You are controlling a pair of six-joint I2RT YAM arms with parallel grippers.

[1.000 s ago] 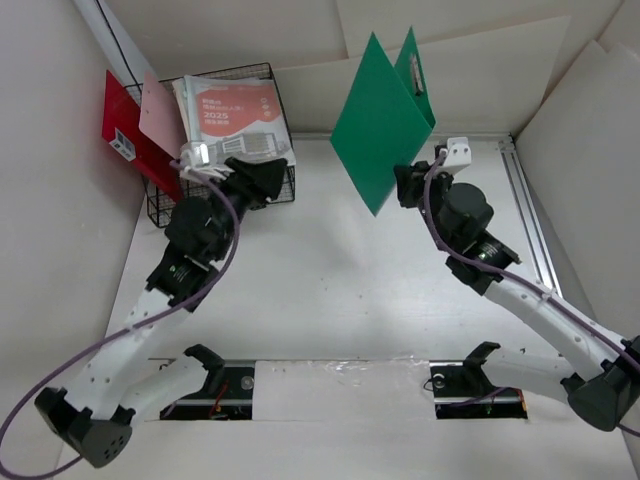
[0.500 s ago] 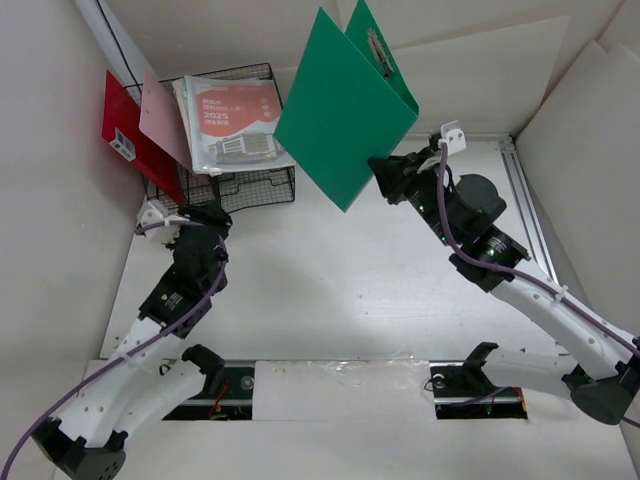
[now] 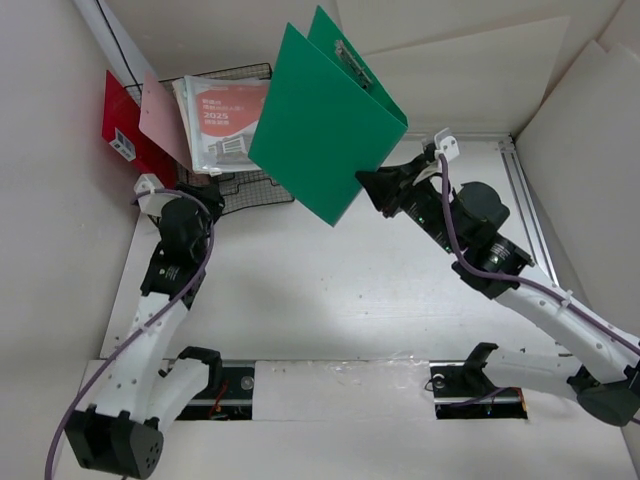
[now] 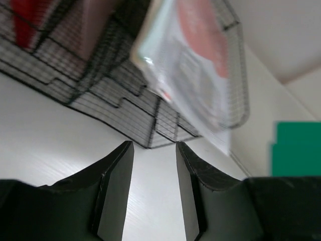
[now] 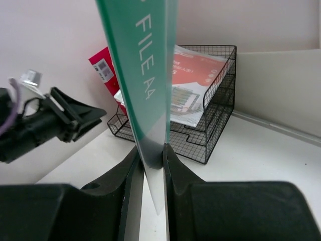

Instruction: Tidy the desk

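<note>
Right gripper (image 5: pixel 150 155): I see both fingers pinched tight on the lower edge of a green folder (image 3: pixel 325 120); the folder is held up above the desk (image 3: pixel 330 290)
Left gripper (image 4: pixel 154 146): jaws partly apart, nothing between them; well above the desk, just in front of the wire tray (image 4: pixel 75 85)
Wire tray: far left corner; holds a booklet (image 3: pixel 225 120)
Desk: white tabletop under both my arms

Left arm stretched forward well above the desk, left end effector (image 4: pixel 154 148) parted and empty, right arm raised, right end effector (image 5: pixel 150 156) clamped on a green folder (image 3: pixel 325 125)
</note>
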